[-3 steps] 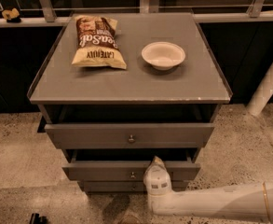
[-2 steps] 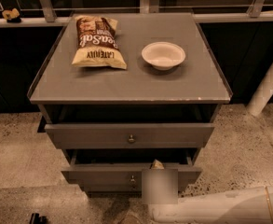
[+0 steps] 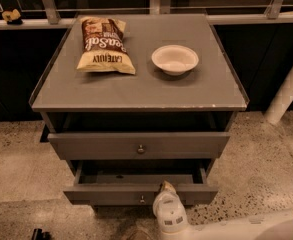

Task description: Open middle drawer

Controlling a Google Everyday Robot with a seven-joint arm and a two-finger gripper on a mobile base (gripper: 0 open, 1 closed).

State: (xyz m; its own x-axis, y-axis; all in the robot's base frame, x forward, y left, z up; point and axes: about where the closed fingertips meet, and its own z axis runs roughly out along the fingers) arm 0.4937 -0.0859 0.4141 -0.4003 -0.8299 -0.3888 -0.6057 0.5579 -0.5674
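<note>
One white robot arm (image 3: 266, 229) enters from the lower right corner of the frame and runs left along the bottom edge to a rounded white wrist. Above that wrist sits the tool (image 3: 167, 188), its tan tip touching the top edge of the grey flat-fronted middle drawer (image 3: 106, 194), just right of centre. Whether the tool is wide or narrow cannot be told.

The middle drawer lies in the lower centre of the frame and stands out from the cabinet, so that its dark inside shows from above. Its small round metal knob (image 3: 142, 200) is at the middle of the front, just left of the tool. Speckled stone floor (image 3: 16, 169) spreads to either side.

Above it, the taller grey upper drawer front (image 3: 86, 145) with its own round knob (image 3: 141, 148) also stands a little out, with a dark gap behind it.

The flat grey counter (image 3: 136, 91) fills the middle of the frame. A tan and brown crisp bag (image 3: 105, 46) lies on its upper left part, and a round white bowl (image 3: 175, 59) stands upright to the right of the bag, apart from it.

A white slanted post (image 3: 288, 89) stands at the right edge. A pale metal railing (image 3: 48, 4) crosses the top of the frame.
</note>
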